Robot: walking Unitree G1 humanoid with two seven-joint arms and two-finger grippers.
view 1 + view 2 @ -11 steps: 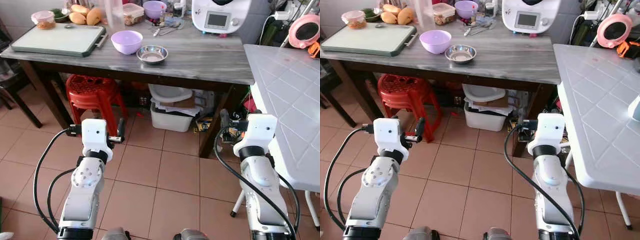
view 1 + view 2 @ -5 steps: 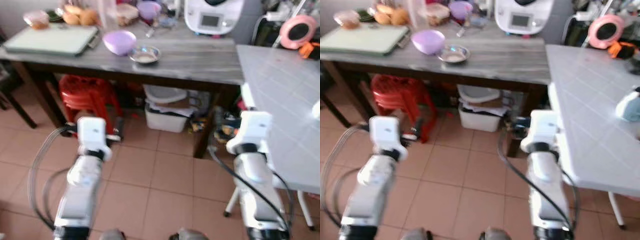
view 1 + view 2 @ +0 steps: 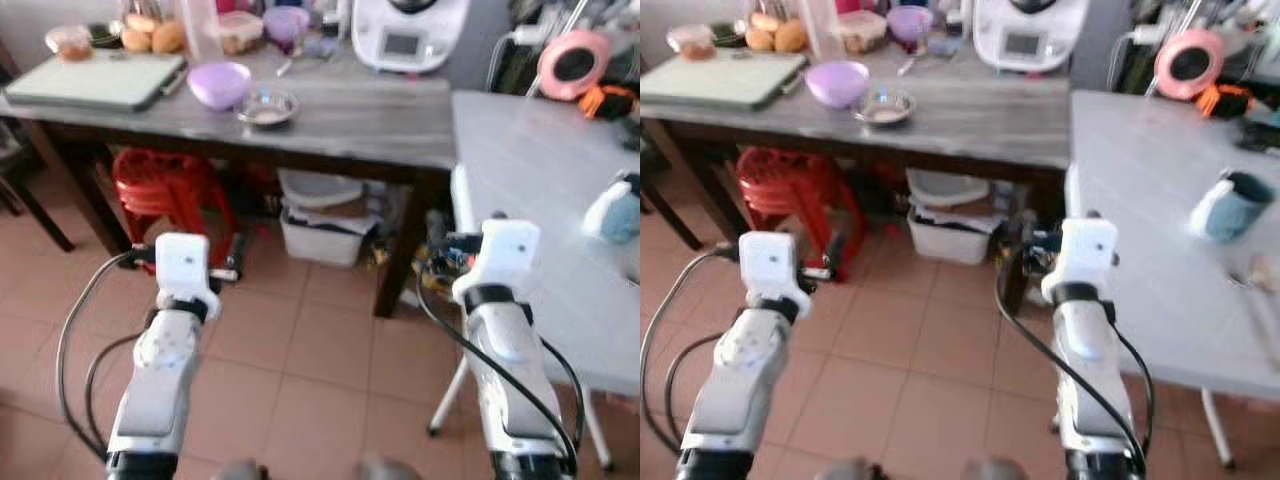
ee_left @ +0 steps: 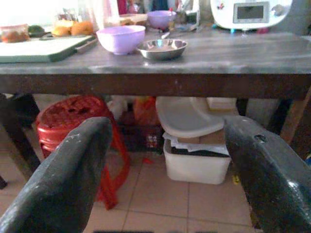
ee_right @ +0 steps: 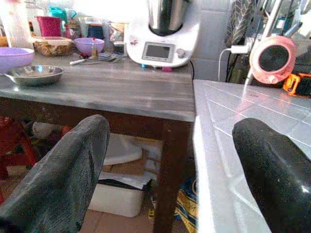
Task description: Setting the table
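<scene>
A long grey wood-grain surface on dark legs (image 3: 390, 125) spans the far side of the scene, and a white tiled-pattern surface (image 3: 1140, 200) runs along the right; red-brown floor tiles (image 3: 320, 350) fill the near ground. Candidate tableware lies far left on the grey surface: a lavender plastic bowl (image 3: 219, 84) with a small stainless-steel dish (image 3: 266, 106) just beside it on its right, to their left a green-edged white cutting board (image 3: 95, 80) and behind them a white kitchen appliance with a display (image 3: 403, 35). A pale blue mug-like vessel (image 3: 1225, 205) stands on the white surface at right; its form is blurred. Judged from appearance, the plastic bowl should be light, stiff and not fragile, best pinched across its rim; the steel dish should be light, rigid and slippery, with a low rim offering only a shallow hold, so a firm edge pinch seems advisable. The left end effector (image 4: 165, 160) is released, its two black fingers (image 4: 68, 170) spread wide and aimed at the grey surface's front edge, well short of the bowl and dish. The right end effector (image 5: 170, 165) is likewise released, directed at the corner where the two surfaces meet. Compared with a second ago, the head camera has swung rightward: the bowl and dish sit farther left in view, the white surface takes more of the frame, and the blue vessel has come into sight, while both raised arms have moved along with the camera.
</scene>
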